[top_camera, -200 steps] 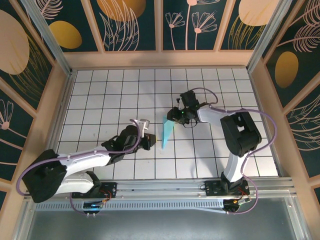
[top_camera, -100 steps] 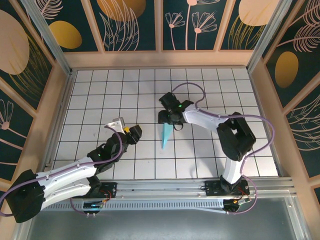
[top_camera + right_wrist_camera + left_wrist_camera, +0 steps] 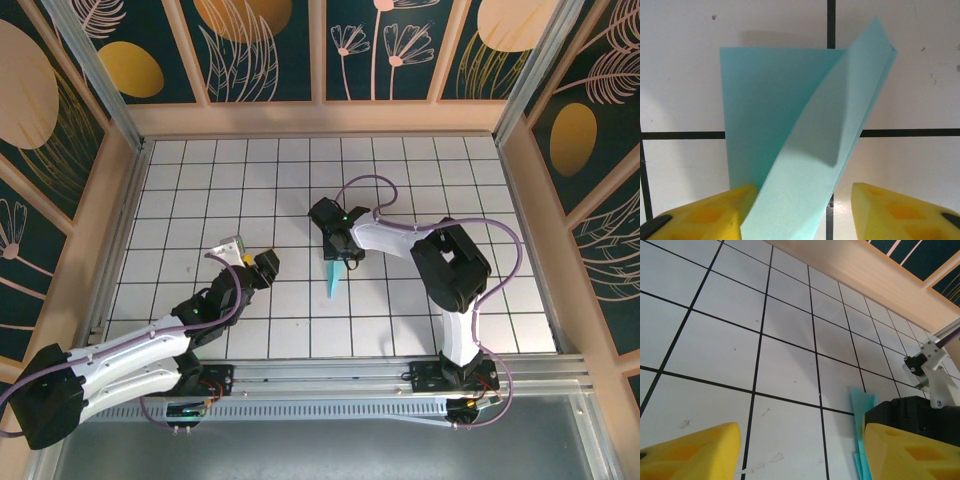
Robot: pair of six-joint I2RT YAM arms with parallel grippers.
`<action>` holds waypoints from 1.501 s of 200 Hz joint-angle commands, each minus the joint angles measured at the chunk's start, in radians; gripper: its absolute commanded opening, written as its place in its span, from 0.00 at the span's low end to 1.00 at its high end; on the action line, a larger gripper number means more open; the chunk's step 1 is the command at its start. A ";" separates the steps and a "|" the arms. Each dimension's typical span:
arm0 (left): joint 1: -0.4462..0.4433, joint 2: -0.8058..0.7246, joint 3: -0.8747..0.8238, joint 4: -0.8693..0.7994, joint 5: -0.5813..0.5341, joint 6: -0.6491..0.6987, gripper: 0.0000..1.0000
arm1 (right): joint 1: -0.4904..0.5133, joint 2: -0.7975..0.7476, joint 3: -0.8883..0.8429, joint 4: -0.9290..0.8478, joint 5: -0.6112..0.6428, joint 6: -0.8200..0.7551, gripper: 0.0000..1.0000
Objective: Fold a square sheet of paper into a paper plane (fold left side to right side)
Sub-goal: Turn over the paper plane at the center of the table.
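Two end effectors stand with jaws apart. The right end effector straddles the paper plane. Its yellow fingers sit on either side of a raised flap that leans against one of them without being pinched, while the lower layer lies flat on the table.

From above, this end effector sits over the plane's far end. The slim dart runs from there back toward the arm bases, its near tip leaning slightly left.

The left end effector holds nothing and hovers apart from the plane, which lies to its right, so the right arm is clearly nearer.

The plane's far end is covered from above. The left wrist view shows just a sliver of it beside a finger. Its fold is clear in the right wrist view.
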 commanded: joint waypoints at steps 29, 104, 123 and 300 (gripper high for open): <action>0.001 -0.012 -0.003 -0.025 -0.033 0.000 0.66 | 0.003 -0.079 -0.011 -0.020 0.020 0.015 0.20; 0.001 -0.019 0.036 -0.032 -0.080 -0.025 0.80 | -0.025 -0.273 -0.056 0.033 0.011 -0.026 0.00; 0.002 -0.021 0.044 -0.034 -0.090 -0.050 0.84 | -0.082 -0.364 -0.127 0.144 -0.115 -0.057 0.00; 0.044 0.076 0.058 0.002 0.048 -0.145 0.87 | -0.244 -0.251 -0.556 0.834 -0.705 0.038 0.00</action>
